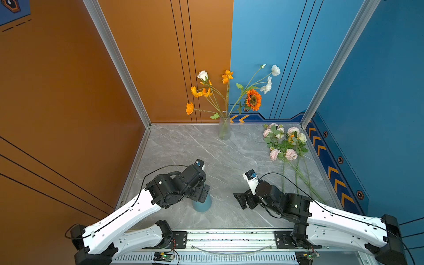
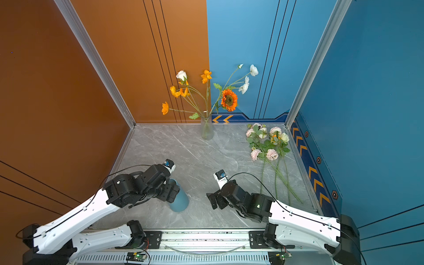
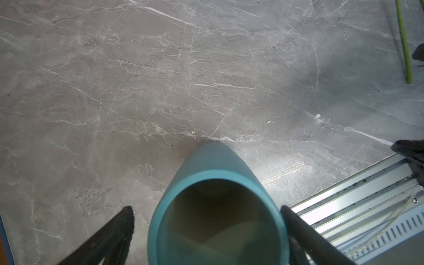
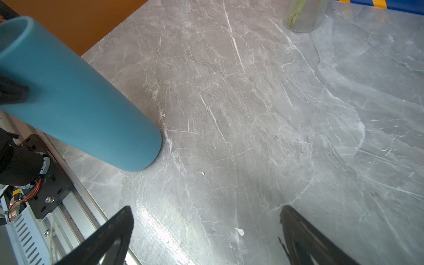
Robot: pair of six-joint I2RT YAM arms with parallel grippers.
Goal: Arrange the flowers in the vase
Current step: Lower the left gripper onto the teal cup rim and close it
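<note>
A clear glass vase (image 1: 224, 129) (image 2: 207, 129) (image 4: 302, 16) stands at the back of the table and holds several flowers, among them an orange sunflower (image 1: 253, 99) (image 2: 229, 99). More flowers (image 1: 285, 143) (image 2: 267, 142), pink and cream, lie at the back right with their stems towards the front; one stem end (image 3: 403, 43) shows in the left wrist view. A blue tube-shaped vase (image 1: 203, 205) (image 2: 180, 203) (image 3: 213, 165) (image 4: 80, 110) stands empty at the front left. My left gripper (image 1: 203, 197) (image 3: 206, 207) is open, its jaws either side of the blue vase's rim. My right gripper (image 1: 244, 200) (image 4: 205, 207) is open and empty above bare table.
The grey marble table (image 1: 183, 149) is closed in by an orange wall (image 1: 68, 91) on the left and blue walls (image 1: 378, 91) behind and on the right. A metal rail (image 1: 229, 238) runs along the front edge, just in front of the blue vase.
</note>
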